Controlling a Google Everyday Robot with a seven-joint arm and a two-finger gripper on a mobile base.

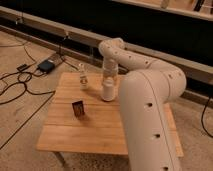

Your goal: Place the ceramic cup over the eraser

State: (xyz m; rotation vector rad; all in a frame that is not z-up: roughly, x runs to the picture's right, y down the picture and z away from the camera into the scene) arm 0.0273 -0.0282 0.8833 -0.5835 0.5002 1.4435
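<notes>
**Upright on the table: cup under the gripper, eraser apart**

Here the ceramic cup stands upright on the wooden table, toward the far side of the top and a little right of its middle. It is a small, plain white cup without a handle. Its base seems to rest on the wood, though the contact is hard to make out.

The gripper is directly above the cup, at its top edge, with the wrist reaching straight down onto it. Gripper and cup are both pale and run together in the view. I cannot tell whether the gripper is clamped on the cup or loose around it.

The eraser stands on the table nearer the camera and to the left of the cup. It is a short dark block, lower than the cup, with a warmer, orange-tinted face turned toward the camera. Bare wood shows between the two; they do not touch.

A small clear bottle stands upright left of the cup and beyond the eraser, near the far edge.

The white arm rises large at the right foreground, arches over the table's right side and bends down to the cup.

On the floor to the left lie dark cables and a small dark box. A long dark wall runs behind.
</notes>
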